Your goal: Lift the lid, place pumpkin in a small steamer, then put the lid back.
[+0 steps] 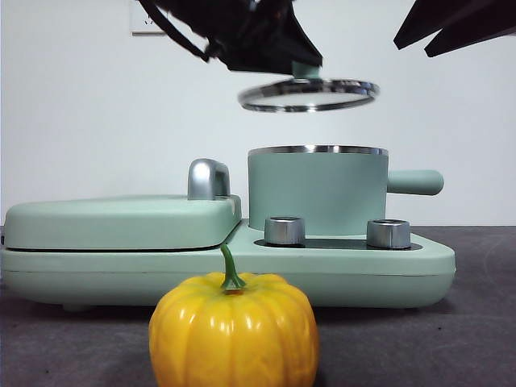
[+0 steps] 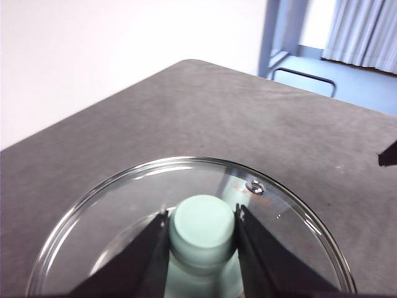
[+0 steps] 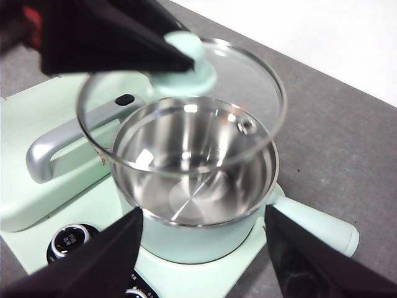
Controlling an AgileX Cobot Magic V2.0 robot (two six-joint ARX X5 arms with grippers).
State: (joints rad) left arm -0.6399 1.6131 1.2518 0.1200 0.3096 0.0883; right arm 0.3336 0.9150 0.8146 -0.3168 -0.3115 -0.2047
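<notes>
My left gripper [image 2: 203, 225] is shut on the mint-green knob of the glass lid [image 1: 309, 94] and holds it in the air, a little above the small steamer [image 1: 317, 191]. The lid also shows in the left wrist view [image 2: 124, 211] and the right wrist view [image 3: 245, 74]. The steamer [image 3: 192, 155] stands open and empty on the base, its handle [image 1: 414, 182] pointing right. The pumpkin [image 1: 234, 330] sits on the table in front of the base, near the camera. My right gripper [image 3: 205, 248] is open above the steamer's near side; it shows as black tips [image 1: 451, 28] at top right.
The mint-green cooker base [image 1: 419, 262] holds a flat griddle cover [image 1: 121, 222] with a steel handle [image 1: 208, 178] on the left, and two steel dials [image 1: 284, 230] in front of the steamer. Grey table top [image 1: 484, 339] lies around it.
</notes>
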